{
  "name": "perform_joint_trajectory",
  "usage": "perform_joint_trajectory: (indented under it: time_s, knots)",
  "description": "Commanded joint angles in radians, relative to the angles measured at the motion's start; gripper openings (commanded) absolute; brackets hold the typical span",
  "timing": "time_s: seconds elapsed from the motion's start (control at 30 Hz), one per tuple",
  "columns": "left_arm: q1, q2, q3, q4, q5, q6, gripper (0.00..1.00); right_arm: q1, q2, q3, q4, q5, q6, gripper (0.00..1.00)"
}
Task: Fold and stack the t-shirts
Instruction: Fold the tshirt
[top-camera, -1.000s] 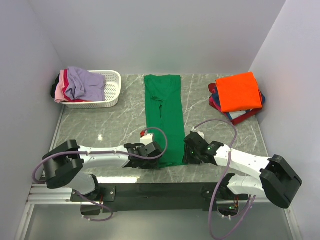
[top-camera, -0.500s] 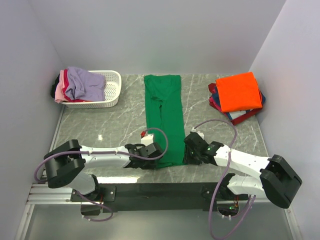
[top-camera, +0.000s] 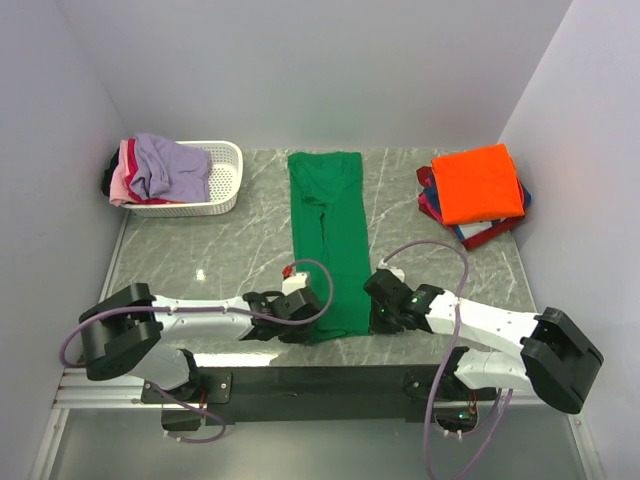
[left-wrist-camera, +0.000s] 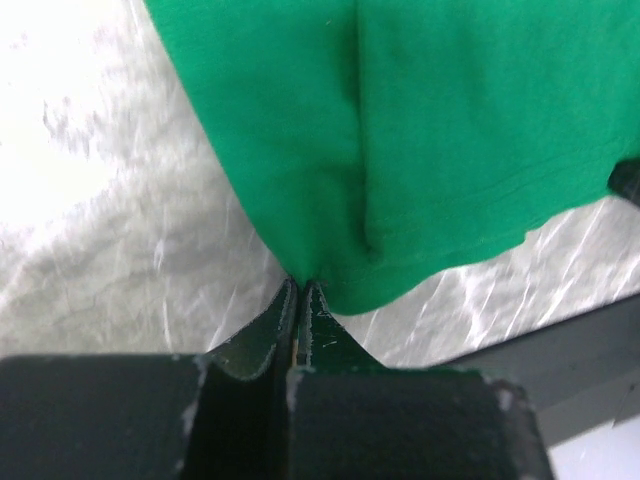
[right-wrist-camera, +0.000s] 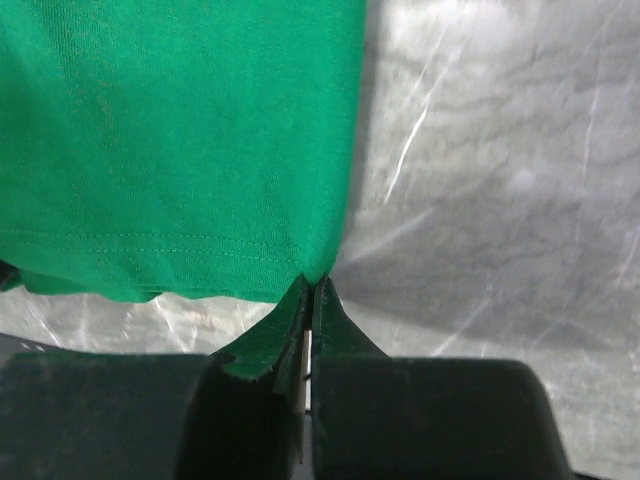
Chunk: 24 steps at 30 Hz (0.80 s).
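Fingertips of left gripper (top-camera: 308, 327) and right gripper (top-camera: 371, 319) are placed on the two near hem corners of the green t-shirt (top-camera: 328, 225).

Top view: the shirt is laid as a long narrow strip down the middle of the marble table (top-camera: 230, 255), sleeves already tucked in. An orange t-shirt (top-camera: 478, 182) is seen on top of the folded stack at far right. A lavender t-shirt (top-camera: 165, 165) is heaped in the white basket (top-camera: 230, 160) at far left.

Left wrist view: fingers (left-wrist-camera: 262, 335) are pressed together, with the hem corner pinched at the tips. A crease is seen running up from the pinch. How many layers are caught cannot be told.

Right wrist view: fingers (right-wrist-camera: 265, 340) are clamped on the very corner of the hem, and the bite looks thin.

Judgement: a half fold is likely due next, hem carried toward the collar. Both corners should be raised evenly and moved in step so the strip is not skewed. The lift should be kept low and slow, since the thin pinch could be lost. Edges should be matched before release.
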Motion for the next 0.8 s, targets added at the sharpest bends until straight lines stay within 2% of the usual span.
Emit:
perform_joint_trajectory:
  time_s: [0.0, 0.23, 0.33, 0.47, 0.77]
  knots:
    - [-0.014, -0.045, -0.053, -0.038, 0.087, 0.038, 0.01, 0.034, -0.014, 0.044, -0.091, 0.015, -0.002, 0.00]
    - [-0.037, -0.141, -0.090, -0.056, 0.072, -0.036, 0.00, 0.134, -0.038, 0.059, -0.138, 0.017, 0.083, 0.00]
    - [-0.041, -0.203, -0.081, -0.079, 0.026, -0.068, 0.01, 0.160, -0.054, 0.093, -0.166, 0.067, 0.116, 0.00]
    - [-0.024, -0.231, -0.058, -0.061, -0.026, -0.106, 0.01, 0.160, -0.083, 0.110, -0.108, 0.146, 0.139, 0.00]
    - [0.135, -0.194, -0.070, 0.097, -0.003, 0.004, 0.01, 0.128, 0.090, 0.254, -0.036, 0.236, 0.039, 0.00]
